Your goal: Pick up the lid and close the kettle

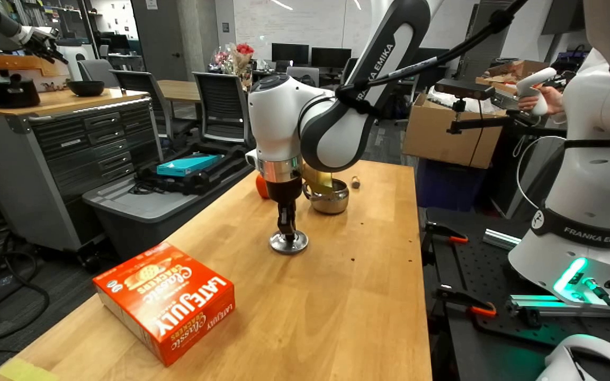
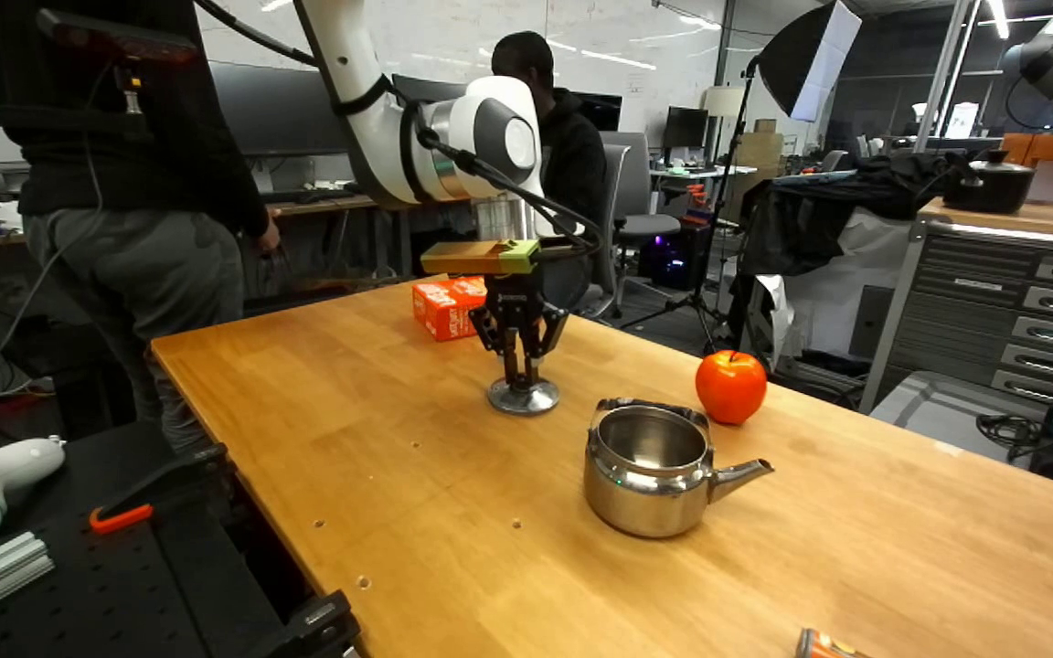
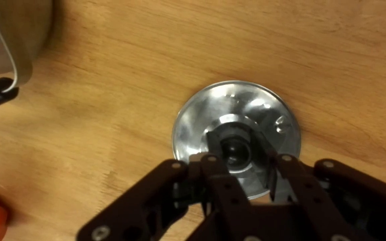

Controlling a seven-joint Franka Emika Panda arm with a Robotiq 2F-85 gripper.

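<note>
The lid (image 2: 541, 399) is a flat round silver disc with a small black knob. It sits level at the table top in both exterior views, and also shows in the wrist view (image 3: 198, 108). My gripper (image 2: 521, 378) points straight down over it. In the wrist view its fingers (image 3: 236, 142) lie snug on both sides of the knob, shut on it. The kettle (image 2: 641, 503) is a squat silver pot, open at the top, with a spout and its handle folded down. It stands beside the lid, apart from it. Part of it shows at the upper left in the wrist view (image 3: 34, 30).
A red apple-like fruit (image 2: 730, 387) stands close behind the kettle. A red cracker box (image 1: 164, 296) lies on the table on the far side of the lid from the kettle. A small cylinder (image 1: 355, 182) lies past the kettle. The table's long edge (image 1: 419, 222) faces the robot base.
</note>
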